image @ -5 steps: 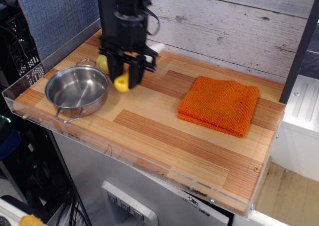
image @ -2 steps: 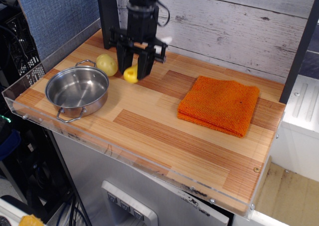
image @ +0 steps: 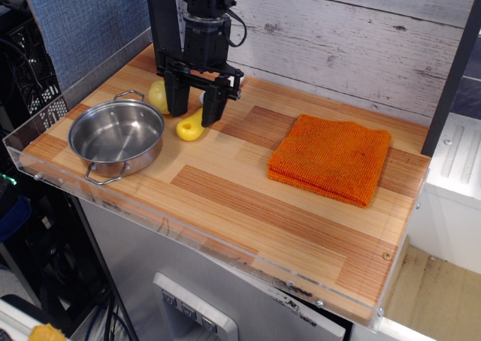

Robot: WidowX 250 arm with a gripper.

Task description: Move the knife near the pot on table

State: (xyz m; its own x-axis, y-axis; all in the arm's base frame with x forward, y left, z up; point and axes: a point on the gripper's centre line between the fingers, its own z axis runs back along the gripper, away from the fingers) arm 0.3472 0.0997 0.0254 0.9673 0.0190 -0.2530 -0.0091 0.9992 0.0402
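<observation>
one tool [image: 194,110] in view, fingers spread apart, gripping nothing. knife [image: 190,126] lies flat on the table [image: 248,198] under the spread fingers, yellow handle toward the front, just right of the pot [image: 116,137], not touching it. pale yellow ball [image: 156,95] sits behind the pot. orange cloth [image: 331,158] well to the right.

knife [image: 189,127]: lying on the table [image: 248,198], between and just below the gripper [image: 194,108] jaws
pot [image: 116,137]: left of jaws
cloth [image: 331,158]: well right
</observation>
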